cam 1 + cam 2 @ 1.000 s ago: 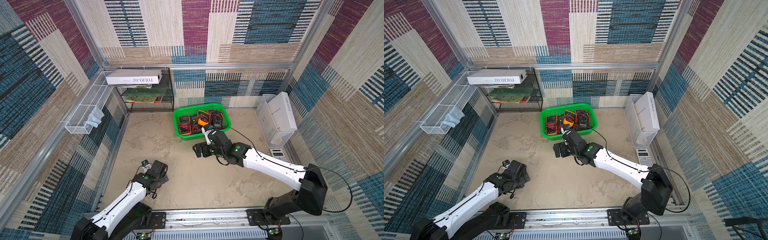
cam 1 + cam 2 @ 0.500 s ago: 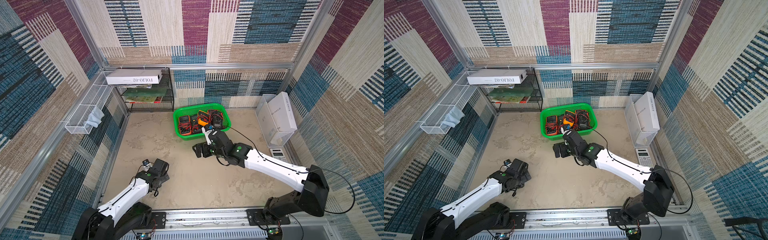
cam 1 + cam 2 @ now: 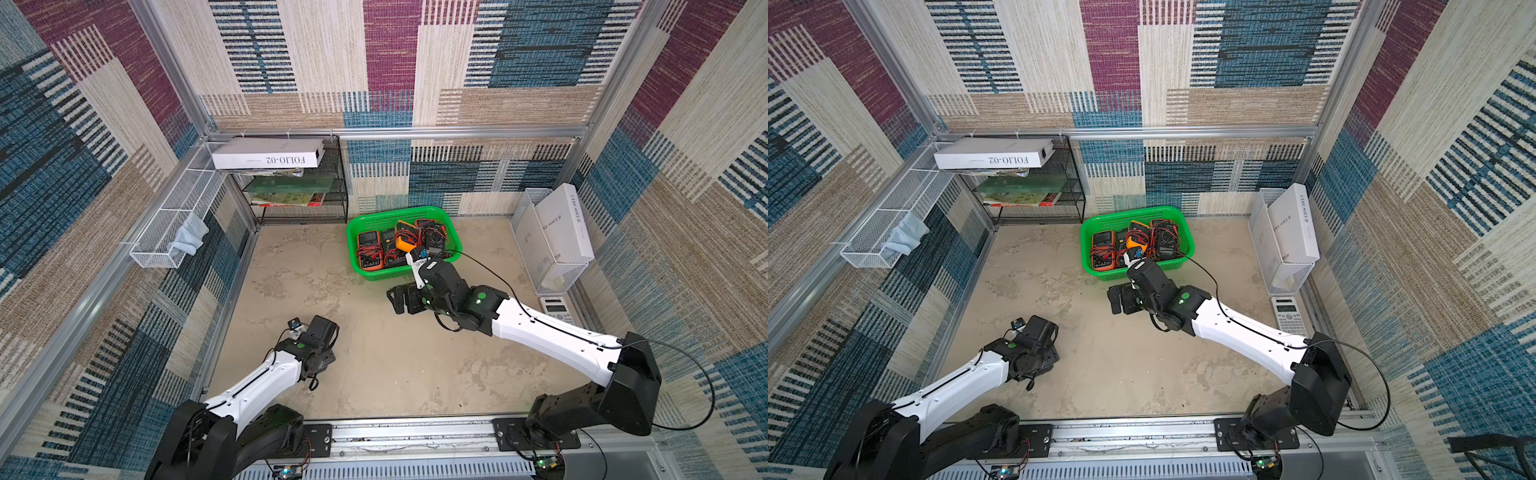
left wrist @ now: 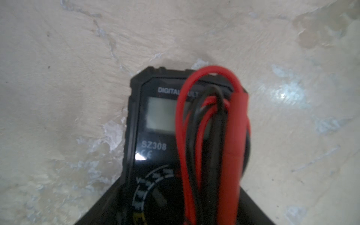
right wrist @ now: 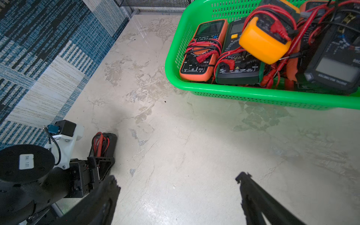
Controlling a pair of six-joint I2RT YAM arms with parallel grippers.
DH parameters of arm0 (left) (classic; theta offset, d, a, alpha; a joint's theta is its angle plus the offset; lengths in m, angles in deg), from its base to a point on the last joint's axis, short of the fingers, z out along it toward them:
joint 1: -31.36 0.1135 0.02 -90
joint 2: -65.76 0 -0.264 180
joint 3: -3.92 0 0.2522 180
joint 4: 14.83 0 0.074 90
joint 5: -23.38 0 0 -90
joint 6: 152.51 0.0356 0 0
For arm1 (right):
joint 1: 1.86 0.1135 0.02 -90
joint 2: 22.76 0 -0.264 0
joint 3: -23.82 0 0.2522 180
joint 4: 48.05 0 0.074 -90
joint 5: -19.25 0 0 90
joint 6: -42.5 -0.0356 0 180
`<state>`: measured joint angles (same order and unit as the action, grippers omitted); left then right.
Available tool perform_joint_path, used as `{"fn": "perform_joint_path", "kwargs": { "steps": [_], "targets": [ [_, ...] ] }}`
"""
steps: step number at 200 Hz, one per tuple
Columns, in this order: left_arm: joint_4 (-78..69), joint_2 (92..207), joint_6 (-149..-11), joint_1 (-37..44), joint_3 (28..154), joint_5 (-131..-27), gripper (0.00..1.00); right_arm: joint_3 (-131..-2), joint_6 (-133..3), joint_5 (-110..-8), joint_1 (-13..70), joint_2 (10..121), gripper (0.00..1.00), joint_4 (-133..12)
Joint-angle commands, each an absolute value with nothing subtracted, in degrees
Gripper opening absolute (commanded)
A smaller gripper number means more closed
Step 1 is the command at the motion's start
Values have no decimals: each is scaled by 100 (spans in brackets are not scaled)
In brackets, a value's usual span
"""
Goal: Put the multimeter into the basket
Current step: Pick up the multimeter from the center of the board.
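A black multimeter (image 4: pixel 155 116) with red and black leads wound round it lies on the beige floor, at the front left in the top views. My left gripper (image 4: pixel 179 194) is down over it and closing on its lower body; the right wrist view shows the multimeter (image 5: pixel 105 142) sticking out beyond the left gripper (image 5: pixel 99 163). In both top views the left gripper (image 3: pixel 322 332) (image 3: pixel 1042 330) hides most of it. The green basket (image 3: pixel 357 224) (image 3: pixel 1092 224) (image 5: pixel 233 91) at the back holds several multimeters. My right gripper (image 3: pixel 397 299) (image 3: pixel 1116 299) (image 5: pixel 178 179) hangs open and empty in front of the basket.
A black mesh rack (image 3: pixel 332 199) with books and a white box (image 3: pixel 266 153) stands at the back left. A white wire tray (image 3: pixel 166 232) with a cloth hangs on the left wall. A wire holder with white boxes (image 3: pixel 561 224) and a calculator (image 3: pixel 557 307) sit at the right.
My left gripper has started closing on the black multimeter, after the left arm shifted slightly over it. The right arm has barely moved and stays open.
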<state>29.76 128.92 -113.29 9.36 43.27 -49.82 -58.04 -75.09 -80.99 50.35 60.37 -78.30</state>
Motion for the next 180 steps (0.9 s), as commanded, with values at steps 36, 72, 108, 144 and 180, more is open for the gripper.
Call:
{"fn": "perform_joint_path", "kwargs": {
  "steps": [36, 72, 108, 144, 180],
  "targets": [
    [2957, 12791, -11262, 937, 4452, -5313, 48, -5859, -7519, -8139, 5035, 6030, 100, -7849],
    [3166, 12742, -11119, 931, 4730, -5461, 31, -5824, -7492, -8121, 5035, 6046, 99, -7797],
    [3338, 12754, -10773, 934, 5235, -5607, 21, -5824, -7459, -8112, 5034, 6082, 100, -7749],
    [3634, 12882, -10269, 937, 6003, -5640, 15, -5835, -7431, -8134, 5018, 6129, 100, -7738],
    [3785, 13140, -9839, 931, 6747, -5721, 15, -5815, -7454, -8022, 4901, 6197, 100, -7724]
  ]
}}
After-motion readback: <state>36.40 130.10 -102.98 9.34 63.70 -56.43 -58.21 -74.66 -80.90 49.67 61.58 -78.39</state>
